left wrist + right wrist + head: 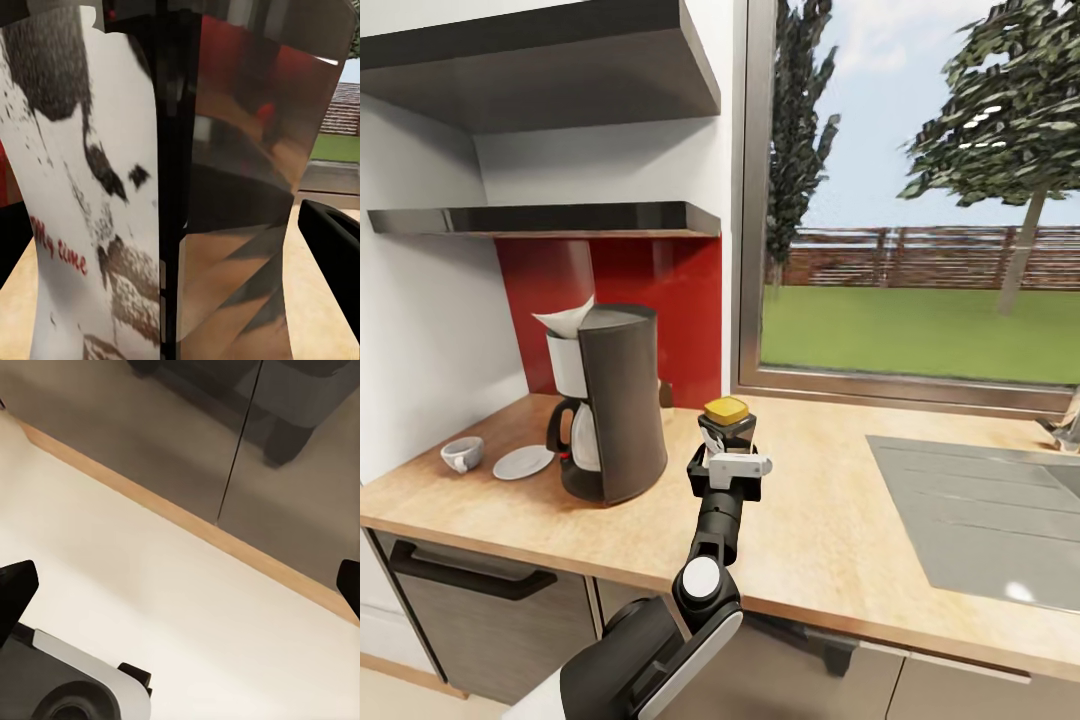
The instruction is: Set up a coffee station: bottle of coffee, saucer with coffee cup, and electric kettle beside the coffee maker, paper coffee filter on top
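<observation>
Yellow-lidded bottle of coffee (pixel 727 420) clamped in left gripper (pixel 726 462) over the kitchen countertop (pixel 830 540), just right of the coffee maker (pixel 610 400), paper coffee filter (pixel 568 318) on top, saucer (pixel 523 461) and coffee cup (pixel 462 454) at its left, right gripper (pixel 180 577) fingers spread, above floor.

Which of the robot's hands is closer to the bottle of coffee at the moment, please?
The left hand: its fingers sit on either side of the bottle of coffee, above the countertop beside the coffee maker. The right hand hangs low over the floor, facing the cabinet fronts.
</observation>
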Tool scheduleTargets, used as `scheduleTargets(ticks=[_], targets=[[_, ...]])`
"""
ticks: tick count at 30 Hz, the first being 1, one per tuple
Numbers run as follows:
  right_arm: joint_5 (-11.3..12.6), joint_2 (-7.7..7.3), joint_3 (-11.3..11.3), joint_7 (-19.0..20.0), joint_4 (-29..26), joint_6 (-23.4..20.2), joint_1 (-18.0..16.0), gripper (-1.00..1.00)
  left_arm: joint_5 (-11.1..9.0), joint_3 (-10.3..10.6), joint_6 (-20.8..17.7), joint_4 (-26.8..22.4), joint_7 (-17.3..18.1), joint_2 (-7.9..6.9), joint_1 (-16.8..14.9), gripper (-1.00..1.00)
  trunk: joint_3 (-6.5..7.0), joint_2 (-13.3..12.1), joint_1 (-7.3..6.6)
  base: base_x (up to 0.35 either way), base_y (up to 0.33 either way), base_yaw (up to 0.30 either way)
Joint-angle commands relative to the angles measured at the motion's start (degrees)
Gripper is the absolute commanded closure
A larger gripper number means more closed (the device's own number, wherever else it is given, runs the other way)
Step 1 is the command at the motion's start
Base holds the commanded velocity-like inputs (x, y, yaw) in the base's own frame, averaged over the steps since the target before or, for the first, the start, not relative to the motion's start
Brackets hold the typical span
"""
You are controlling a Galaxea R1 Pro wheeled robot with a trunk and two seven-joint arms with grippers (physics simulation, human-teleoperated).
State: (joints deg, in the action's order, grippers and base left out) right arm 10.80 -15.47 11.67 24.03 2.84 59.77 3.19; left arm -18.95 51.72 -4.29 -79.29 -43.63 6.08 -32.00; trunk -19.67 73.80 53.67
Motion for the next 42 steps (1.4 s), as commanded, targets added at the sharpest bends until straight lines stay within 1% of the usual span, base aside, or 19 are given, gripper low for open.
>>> scheduleTargets(ticks=[1, 22, 33, 42], targets=[[0.6, 0.0, 0.4, 0.3, 0.1, 0.2, 0.0, -1.0, 0.0, 0.1, -0.4, -0.1, -0.4, -0.01, -0.1, 1.0, -0.24, 0.5, 0.23, 0.0, 0.0, 0.0], [0.6, 0.0, 0.4, 0.3, 0.1, 0.2, 0.0, -1.0, 0.0, 0.1, -0.4, -0.1, -0.4, -0.01, -0.1, 1.0, -4.01, 8.9, 4.84, 0.0, 0.0, 0.0], [0.6, 0.0, 0.4, 0.3, 0.1, 0.2, 0.0, -1.0, 0.0, 0.1, -0.4, -0.1, -0.5, -0.01, -0.1, 1.0, -4.01, 8.9, 4.84, 0.011, 0.0, 0.0], [0.6, 0.0, 0.4, 0.3, 0.1, 0.2, 0.0, -1.0, 0.0, 0.1, -0.4, -0.1, -0.6, -0.01, -0.1, 1.0, -4.01, 8.9, 4.84, 0.159, 0.0, 0.0]])
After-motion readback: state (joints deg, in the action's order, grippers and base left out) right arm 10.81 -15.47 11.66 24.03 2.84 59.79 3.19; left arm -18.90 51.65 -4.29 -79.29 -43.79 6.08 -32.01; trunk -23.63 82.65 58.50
